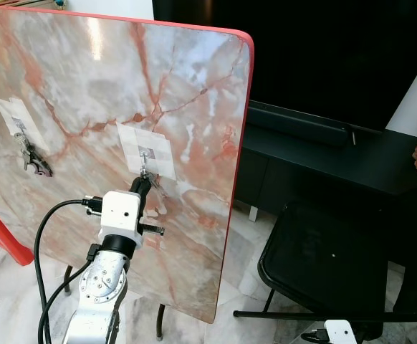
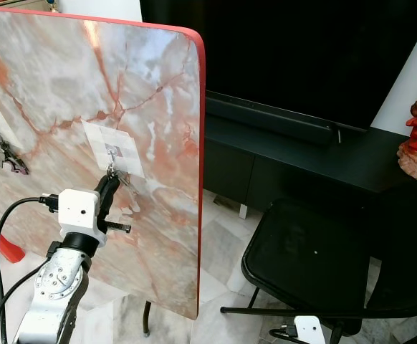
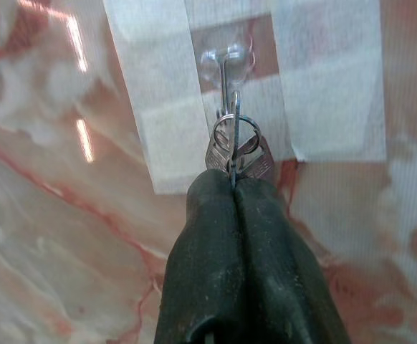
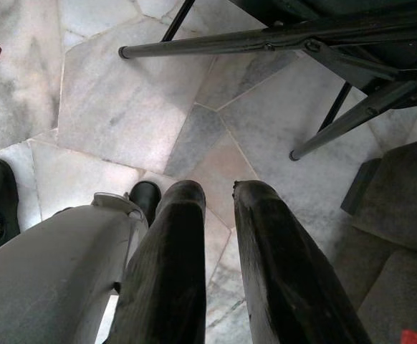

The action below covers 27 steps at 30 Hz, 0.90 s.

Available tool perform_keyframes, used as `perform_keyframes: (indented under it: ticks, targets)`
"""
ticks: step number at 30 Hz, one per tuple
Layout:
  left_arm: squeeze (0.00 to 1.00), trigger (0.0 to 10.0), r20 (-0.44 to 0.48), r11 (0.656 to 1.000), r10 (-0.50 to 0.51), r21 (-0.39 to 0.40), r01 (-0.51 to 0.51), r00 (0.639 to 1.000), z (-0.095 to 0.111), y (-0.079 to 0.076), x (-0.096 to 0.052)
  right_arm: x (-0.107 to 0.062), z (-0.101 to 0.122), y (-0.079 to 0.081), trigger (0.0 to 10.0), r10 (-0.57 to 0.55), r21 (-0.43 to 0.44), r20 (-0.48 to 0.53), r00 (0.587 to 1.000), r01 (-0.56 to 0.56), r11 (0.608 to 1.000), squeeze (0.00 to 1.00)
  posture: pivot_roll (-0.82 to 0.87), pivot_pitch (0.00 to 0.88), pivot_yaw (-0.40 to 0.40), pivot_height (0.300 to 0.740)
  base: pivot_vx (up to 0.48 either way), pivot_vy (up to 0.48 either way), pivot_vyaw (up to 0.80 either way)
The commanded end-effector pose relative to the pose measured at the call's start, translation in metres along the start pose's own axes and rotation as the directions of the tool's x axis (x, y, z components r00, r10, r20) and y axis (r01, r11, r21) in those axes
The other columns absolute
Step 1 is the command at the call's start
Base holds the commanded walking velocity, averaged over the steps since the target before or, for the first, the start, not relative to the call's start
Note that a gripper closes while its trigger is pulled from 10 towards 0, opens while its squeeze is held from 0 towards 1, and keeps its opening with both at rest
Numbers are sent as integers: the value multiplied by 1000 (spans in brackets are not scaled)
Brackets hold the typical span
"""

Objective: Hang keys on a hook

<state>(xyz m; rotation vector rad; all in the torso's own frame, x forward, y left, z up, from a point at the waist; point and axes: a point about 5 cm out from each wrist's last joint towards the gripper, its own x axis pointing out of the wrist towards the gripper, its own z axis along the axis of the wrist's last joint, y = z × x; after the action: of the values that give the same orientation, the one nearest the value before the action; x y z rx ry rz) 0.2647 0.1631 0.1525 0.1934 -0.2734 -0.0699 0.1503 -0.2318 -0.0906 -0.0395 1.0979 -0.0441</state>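
Keys [image 3: 238, 156] on a small ring hang at the clear hook [image 3: 225, 60], which is taped to the upright marble-patterned board [image 1: 87, 86]. The left gripper [image 3: 233, 188] is raised to the board, its black fingers pressed together and clenched on the keys just under the ring. Another bunch [image 1: 34, 159] hangs from a second taped hook further left. The right gripper [image 4: 219, 190] hangs low over the tiled floor [image 4: 122, 107] beside a black chair [image 1: 323, 265], its fingers slightly parted and holding nothing.
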Motion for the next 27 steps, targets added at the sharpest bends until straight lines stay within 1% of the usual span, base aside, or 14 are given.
perform_keyframes:
  ticks: [1,3,9,15,27]
  targets:
    - [0,10000,19,1000,5,23,-6,1000,7,1,1,1,3,1,10000,3,-11,4,1000,-3,1000,0,52,0,-57,721,0,0,0]
    - [0,10000,25,999,-8,40,7,1000,8,0,2,1,4,1,10000,4,-11,5,1000,-4,1000,0,53,0,-57,721,0,0,0]
    - [0,10000,25,999,-5,33,5,1000,8,0,4,1,4,2,10000,6,-11,7,1000,-6,1000,0,50,0,-53,721,0,0,0]
    - [0,10000,-7,999,-4,44,5,1000,5,1,6,1,4,2,10000,6,-8,6,1000,-6,1000,0,48,0,-51,721,0,0,0]
    - [0,10000,-8,998,-39,45,39,999,8,-3,15,1,4,2,10000,6,-3,6,1000,-6,1000,0,41,0,-47,721,0,0,0]
